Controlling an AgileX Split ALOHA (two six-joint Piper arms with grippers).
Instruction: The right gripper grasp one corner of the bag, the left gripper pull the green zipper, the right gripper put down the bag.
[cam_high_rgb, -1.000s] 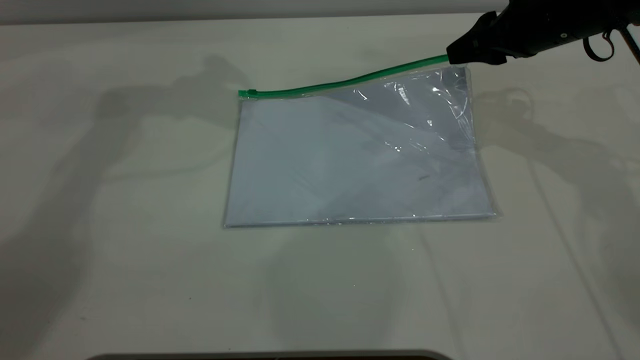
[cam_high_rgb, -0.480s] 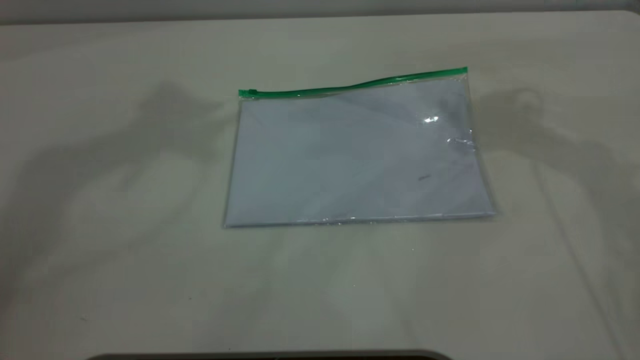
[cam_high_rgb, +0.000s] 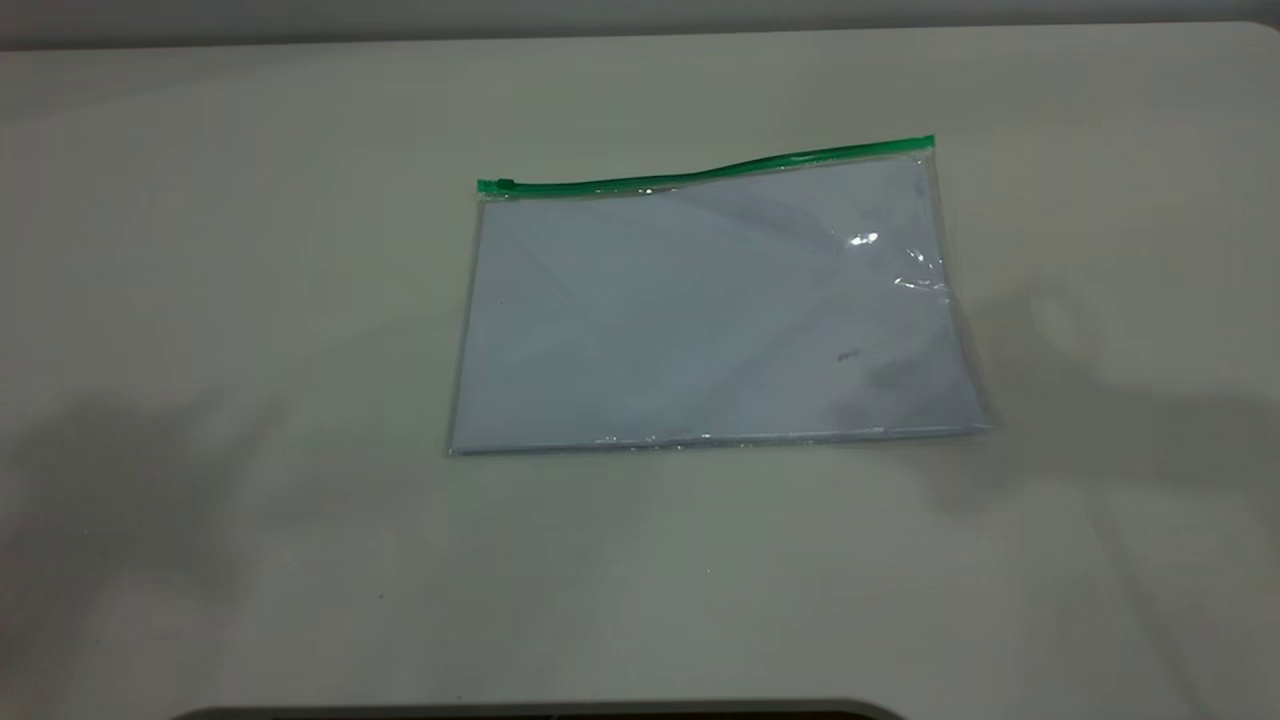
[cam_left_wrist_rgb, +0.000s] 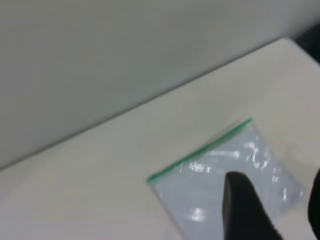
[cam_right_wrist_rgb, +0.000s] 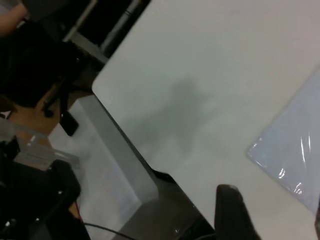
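Observation:
The bag (cam_high_rgb: 715, 310) lies flat on the pale table (cam_high_rgb: 250, 300), clear plastic with bluish-white paper inside. The green zipper (cam_high_rgb: 700, 172) runs along its far edge, with the slider tab (cam_high_rgb: 495, 186) at the left end. Neither arm shows in the exterior view. In the left wrist view my left gripper (cam_left_wrist_rgb: 277, 182) hovers open above the bag (cam_left_wrist_rgb: 200, 185), apart from the zipper (cam_left_wrist_rgb: 200, 150). In the right wrist view my right gripper (cam_right_wrist_rgb: 272, 205) is open over bare table, off to the side of a bag corner (cam_right_wrist_rgb: 300, 145), holding nothing.
The table edge (cam_right_wrist_rgb: 125, 130) and a drop to the floor with dark furniture (cam_right_wrist_rgb: 40, 65) show in the right wrist view. A wall (cam_left_wrist_rgb: 100, 60) stands behind the table. A dark rim (cam_high_rgb: 540, 712) runs along the near side.
One second ago the right gripper held the bag's far right corner lifted. It has let go and left the exterior view. The corner now lies flat, and the arm shadows have drifted toward the near side.

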